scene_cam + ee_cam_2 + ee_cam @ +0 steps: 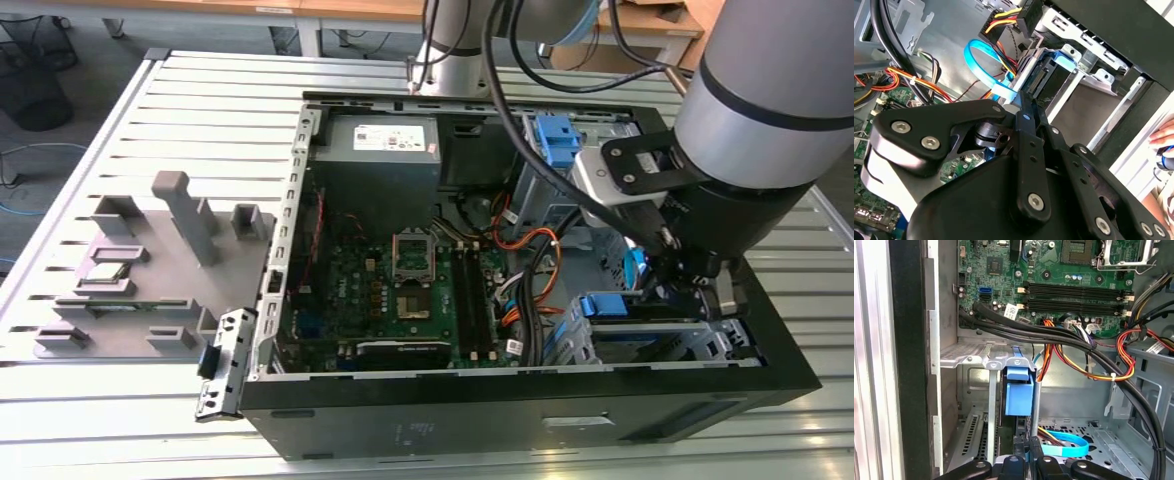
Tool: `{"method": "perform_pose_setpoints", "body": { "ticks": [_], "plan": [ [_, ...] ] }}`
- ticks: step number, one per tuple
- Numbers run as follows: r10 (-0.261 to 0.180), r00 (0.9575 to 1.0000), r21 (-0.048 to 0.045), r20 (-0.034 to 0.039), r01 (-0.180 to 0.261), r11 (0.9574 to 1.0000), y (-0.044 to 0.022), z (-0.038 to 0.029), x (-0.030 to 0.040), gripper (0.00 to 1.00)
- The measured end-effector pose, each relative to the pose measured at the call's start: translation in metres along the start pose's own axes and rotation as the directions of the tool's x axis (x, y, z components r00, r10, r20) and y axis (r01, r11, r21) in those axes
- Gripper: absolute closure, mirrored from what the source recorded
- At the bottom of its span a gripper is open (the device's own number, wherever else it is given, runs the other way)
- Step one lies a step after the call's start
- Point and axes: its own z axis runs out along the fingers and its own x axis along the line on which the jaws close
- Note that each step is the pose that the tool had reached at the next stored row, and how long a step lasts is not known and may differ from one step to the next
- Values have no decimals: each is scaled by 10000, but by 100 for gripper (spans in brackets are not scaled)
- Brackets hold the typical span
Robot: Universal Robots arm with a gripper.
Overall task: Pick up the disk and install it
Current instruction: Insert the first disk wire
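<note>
- The disk (1019, 392) stands on edge in the drive bay (974, 357), at the computer case's (534, 420) 4 o'clock corner in the exterior view.
- Its long side seems to run into the bay, straight ahead of the tool (1025, 457).
- The tool is just beside it. I cannot tell if it is gripping or let go.

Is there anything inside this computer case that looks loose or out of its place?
A blue cable lies in a loose loop beside the drive cage, close to the claw. Whether its end is plugged in is unclear. The disk sits straight in its slot.
</note>
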Motion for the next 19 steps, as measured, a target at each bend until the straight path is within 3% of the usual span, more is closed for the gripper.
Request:
{"method": "perform_pose_setpoints", "body": {
  "ticks": [19],
  "plan": [
    [19, 10000, 2, 0, -19, 10000, 6, 25, 1, 84]
  ]
}}
